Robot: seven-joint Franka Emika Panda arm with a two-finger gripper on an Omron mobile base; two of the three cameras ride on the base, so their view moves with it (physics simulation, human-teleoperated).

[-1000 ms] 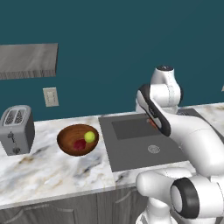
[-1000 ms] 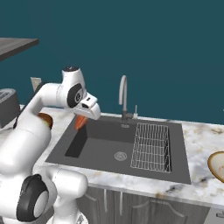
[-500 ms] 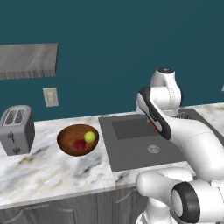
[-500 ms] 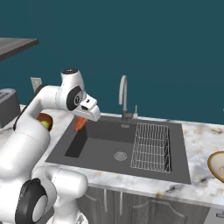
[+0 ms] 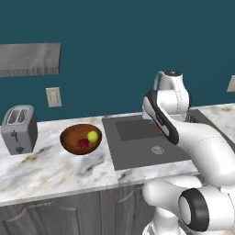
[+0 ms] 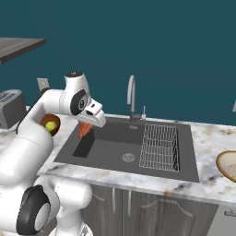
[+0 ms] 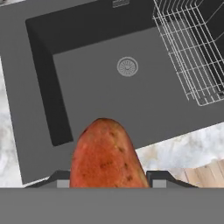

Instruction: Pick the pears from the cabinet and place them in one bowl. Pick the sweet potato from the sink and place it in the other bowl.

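**Sweet potato lifted over sink; tan bowl lies far right**

Claw (image 7: 107, 186) clenched on the orange-red oblong sweet potato (image 7: 106, 155), its long axis pointing away from the claw. In the right base view the tuber hangs at centre left, above the left end of the dark grey rectangular sink (image 6: 115, 154). The shallow tan-rimmed, cream-lined bowl (image 6: 228, 165) sits at the right edge, past the wire rack (image 6: 159, 146), well apart and empty as far as shown. Judgement: carry goes rightward across the basin. The deep reddish-brown wooden bowl (image 5: 73, 140), on the marble countertop (image 5: 43, 167), holds both pears: yellow-green (image 5: 93, 136) and dark red (image 5: 82, 143).
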